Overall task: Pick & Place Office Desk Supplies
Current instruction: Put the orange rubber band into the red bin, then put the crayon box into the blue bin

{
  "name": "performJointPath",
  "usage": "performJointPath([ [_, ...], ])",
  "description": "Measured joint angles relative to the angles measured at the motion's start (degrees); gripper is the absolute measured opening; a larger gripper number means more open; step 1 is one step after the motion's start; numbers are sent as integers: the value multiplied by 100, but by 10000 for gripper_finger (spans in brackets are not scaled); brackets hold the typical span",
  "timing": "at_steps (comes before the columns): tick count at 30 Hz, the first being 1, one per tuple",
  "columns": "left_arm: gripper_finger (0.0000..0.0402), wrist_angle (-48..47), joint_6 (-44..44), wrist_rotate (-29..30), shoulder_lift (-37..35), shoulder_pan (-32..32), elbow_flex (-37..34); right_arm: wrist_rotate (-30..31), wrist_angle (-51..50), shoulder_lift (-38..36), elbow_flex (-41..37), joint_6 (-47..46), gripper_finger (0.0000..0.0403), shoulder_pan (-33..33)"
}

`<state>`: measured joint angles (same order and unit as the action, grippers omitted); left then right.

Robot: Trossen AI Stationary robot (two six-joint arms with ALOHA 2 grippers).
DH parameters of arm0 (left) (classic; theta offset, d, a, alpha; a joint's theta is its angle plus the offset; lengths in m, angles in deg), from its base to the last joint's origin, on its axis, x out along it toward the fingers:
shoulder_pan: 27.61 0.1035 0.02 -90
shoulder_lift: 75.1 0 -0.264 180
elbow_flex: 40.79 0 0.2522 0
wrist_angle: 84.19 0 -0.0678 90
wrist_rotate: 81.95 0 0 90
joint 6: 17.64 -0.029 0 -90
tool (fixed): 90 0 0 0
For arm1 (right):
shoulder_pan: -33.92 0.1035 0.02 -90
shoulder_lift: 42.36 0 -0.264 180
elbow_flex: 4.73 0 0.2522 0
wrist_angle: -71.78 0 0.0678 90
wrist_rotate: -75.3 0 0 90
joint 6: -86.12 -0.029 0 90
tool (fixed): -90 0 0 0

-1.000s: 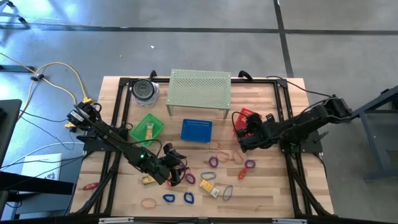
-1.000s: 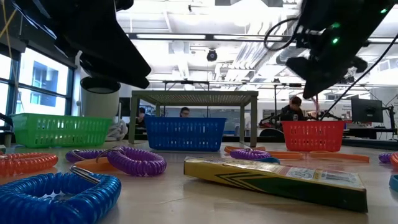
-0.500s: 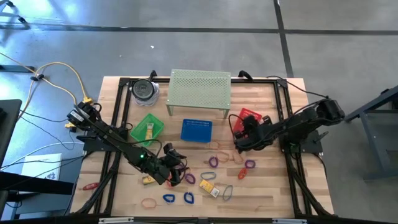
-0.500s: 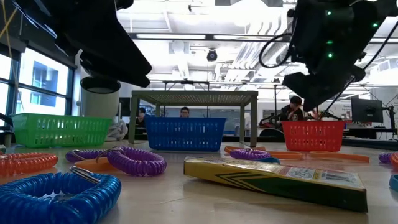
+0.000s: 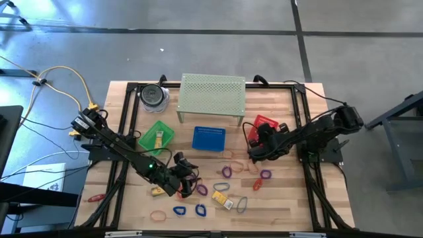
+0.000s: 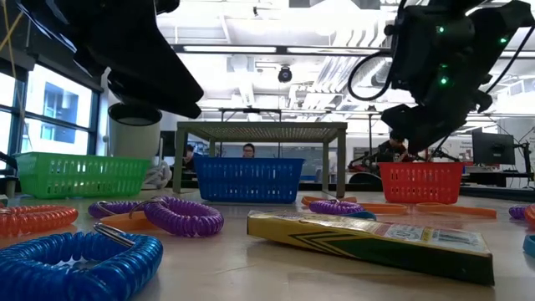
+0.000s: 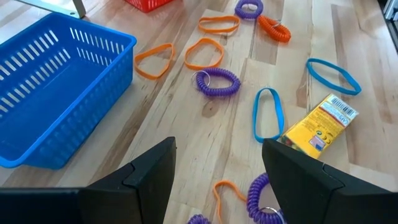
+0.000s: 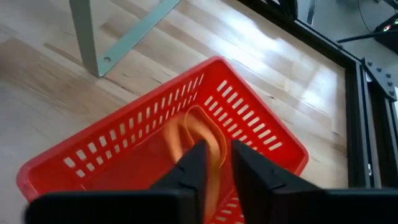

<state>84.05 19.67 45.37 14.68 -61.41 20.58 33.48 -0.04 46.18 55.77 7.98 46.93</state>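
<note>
The wooden bench carries a blue basket at its middle. Left of the basket sits a green basket, right of it a red basket with the right pincer beside it. Below the blue basket lie scattered loops, near the left pincer.

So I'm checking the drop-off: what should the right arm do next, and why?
Probably open its jaws. The right gripper hangs directly over the red basket, nearly shut on an orange band that dangles inside, so releasing should land it there.
</note>
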Motion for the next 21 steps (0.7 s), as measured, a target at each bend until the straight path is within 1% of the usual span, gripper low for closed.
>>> performJointPath([
  [6,233,3,1,0,0,0,0,25,1,0,0,-9,149,0],
  [9,233,1,1,0,0,0,0,34,1,0,0,-29,177,0],
  [12,233,0,-2,0,0,0,0,63,-19,-10,0,-13,194,14],
  [14,233,2,-2,0,0,0,0,229,-74,-75,0,21,201,106],
  [21,233,0,-2,0,0,0,0,731,-189,-546,0,-25,208,601],
])
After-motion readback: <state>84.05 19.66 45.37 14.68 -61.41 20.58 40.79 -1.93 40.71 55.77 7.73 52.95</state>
